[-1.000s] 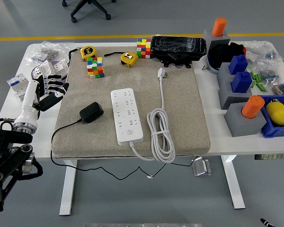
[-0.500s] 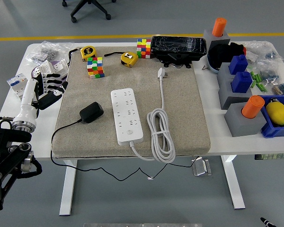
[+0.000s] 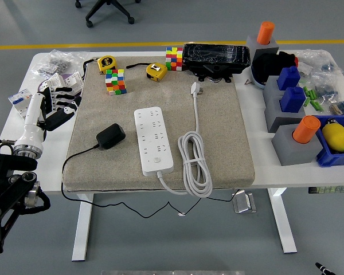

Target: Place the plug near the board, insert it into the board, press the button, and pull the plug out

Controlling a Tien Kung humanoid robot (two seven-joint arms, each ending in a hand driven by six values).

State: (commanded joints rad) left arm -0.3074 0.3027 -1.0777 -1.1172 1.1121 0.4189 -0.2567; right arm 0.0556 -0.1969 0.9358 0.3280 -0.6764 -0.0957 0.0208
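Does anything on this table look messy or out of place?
Nothing looks damaged or spilled. The black plug lies on the mat beside the white power strip, its thin cord trailing off the table's near edge. The left hand hovers open at the table's left side.

A mat [image 3: 229, 132] covers the middle of the table [image 3: 258, 157]. On the mat, the power strip [image 3: 153, 140] lies lengthwise near the centre, with the adapter plug [image 3: 110, 136] just to its left and a coiled cable [image 3: 194, 161] to its right. The cable's plug [image 3: 195, 87] lies behind the coil, toward the far edge. Two cubes [image 3: 116, 81] [image 3: 174, 58] and two tape measures [image 3: 105, 62] [image 3: 155, 71] sit along the mat's far side, left of a box [image 3: 215, 57]. Blocks with pegs [image 3: 289, 103] stand to the right of the mat. The left hand [image 3: 56, 107] is over the table's left edge, beside the mat.
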